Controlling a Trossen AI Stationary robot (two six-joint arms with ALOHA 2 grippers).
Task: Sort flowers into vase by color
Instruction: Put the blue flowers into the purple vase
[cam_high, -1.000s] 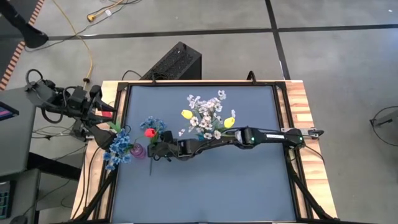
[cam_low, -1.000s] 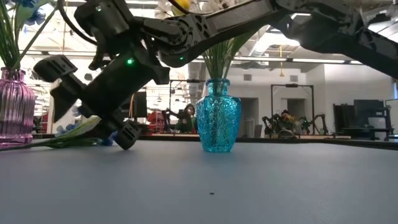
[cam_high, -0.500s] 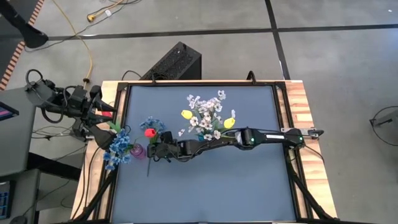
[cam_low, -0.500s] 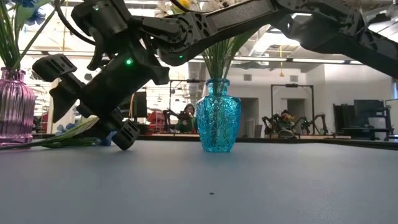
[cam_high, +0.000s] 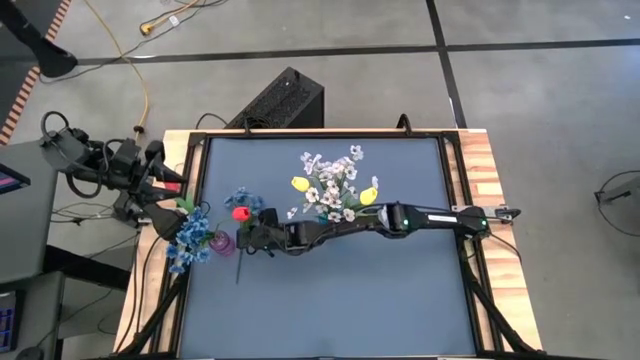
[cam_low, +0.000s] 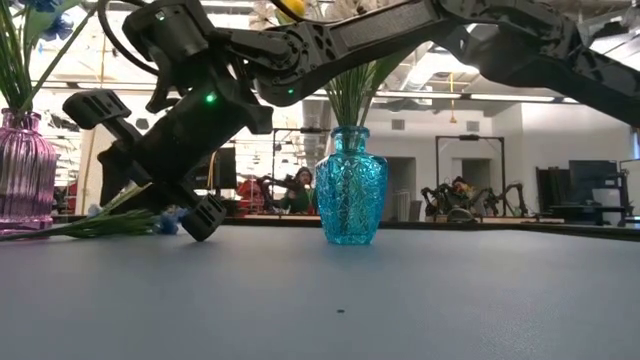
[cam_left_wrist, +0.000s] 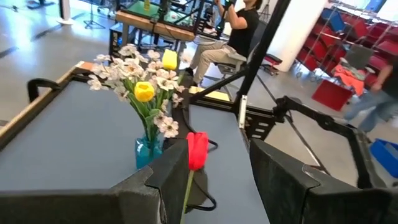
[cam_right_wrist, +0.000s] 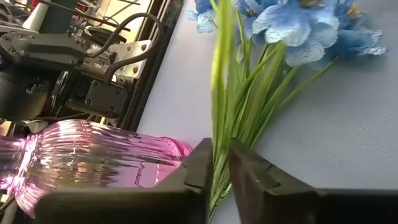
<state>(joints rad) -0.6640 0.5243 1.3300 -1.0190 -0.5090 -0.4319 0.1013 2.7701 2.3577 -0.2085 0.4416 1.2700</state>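
A blue flower spray (cam_right_wrist: 298, 31) lies on the table (cam_high: 330, 310), blossoms toward the far edge (cam_high: 240, 198). My right gripper (cam_high: 248, 238) reaches in from the right and is shut on its green stems. Beside it stands the pink vase (cam_high: 222, 243) with blue flowers (cam_high: 190, 238). The teal vase (cam_high: 333, 215) holds white sprays and yellow tulips. A red tulip (cam_left_wrist: 197, 149) rises before my left gripper (cam_left_wrist: 217, 162), which stands open, raised off the table's left edge (cam_high: 158, 185). The tulip's lower stem is hidden. My right gripper pinches the bundle of green stems and leaves (cam_right_wrist: 219, 168) below the blossoms between its two fingers. The fingers (cam_right_wrist: 200, 174) slant down from the table's right and lie across the stems. The flower lies on the table, its stem end (cam_low: 50, 230) toward the near edge.
The pink vase (cam_low: 22, 170) stands just left of the right gripper, close to its fingers. The teal vase (cam_low: 350, 195) stands under the right arm. A black box (cam_high: 285, 100) sits beyond the far edge. A person (cam_left_wrist: 239, 25) sits in the room behind the table.
My right gripper has shut its fingers on the blue flower's stems while staying nearly where it was. The leaves at the fingers have been drawn together and pressed down slightly. The rest of the flower stays on the table.
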